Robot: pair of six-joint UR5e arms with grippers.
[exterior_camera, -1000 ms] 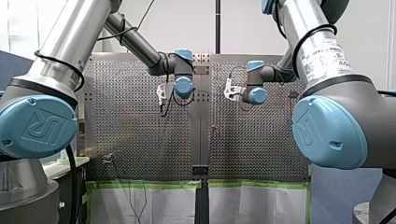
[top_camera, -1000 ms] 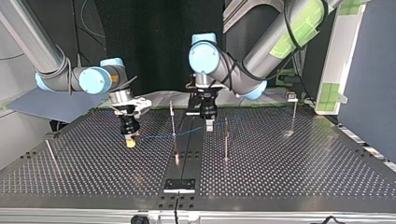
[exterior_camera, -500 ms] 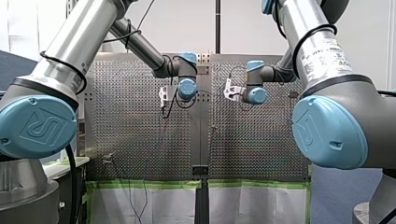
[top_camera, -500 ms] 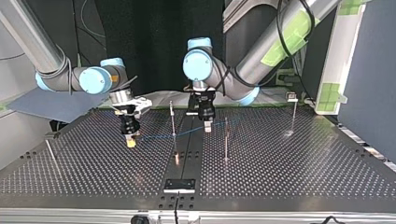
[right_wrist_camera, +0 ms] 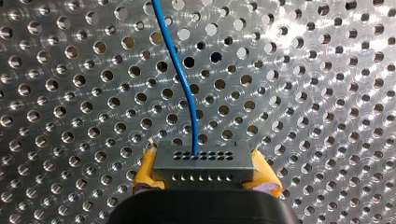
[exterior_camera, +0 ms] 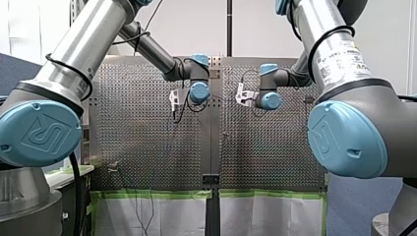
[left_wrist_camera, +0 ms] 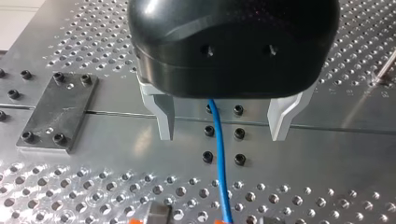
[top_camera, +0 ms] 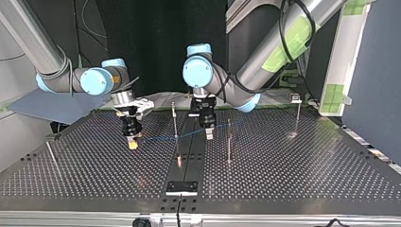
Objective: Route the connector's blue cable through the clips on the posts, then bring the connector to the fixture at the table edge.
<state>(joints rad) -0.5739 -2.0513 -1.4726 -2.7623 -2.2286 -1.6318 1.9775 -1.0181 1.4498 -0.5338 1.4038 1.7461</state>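
Counted on the perforated counter (top_camera: 293,175): one blue cable (left_wrist_camera: 219,154), one grey connector (right_wrist_camera: 203,161), four thin posts (top_camera: 229,142), one dark fixture (top_camera: 182,187). In the top view the connector is clamped in the right arm's jaws, at 9 o'clock of the nearest post (top_camera: 175,124). The cable is stretched toward 3 o'clock, between the left arm's parted jaws, untouched. Counter lies open toward 6 o'clock, up to the fixture at the edge.

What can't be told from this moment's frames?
Right wrist view: connector underside, covered by my right gripper.
Top view: whether the blue cable is clipped to the post; too small.
Left wrist view: cable's run behind my left gripper, hidden by its body.
Front view: cable and connector, too small.
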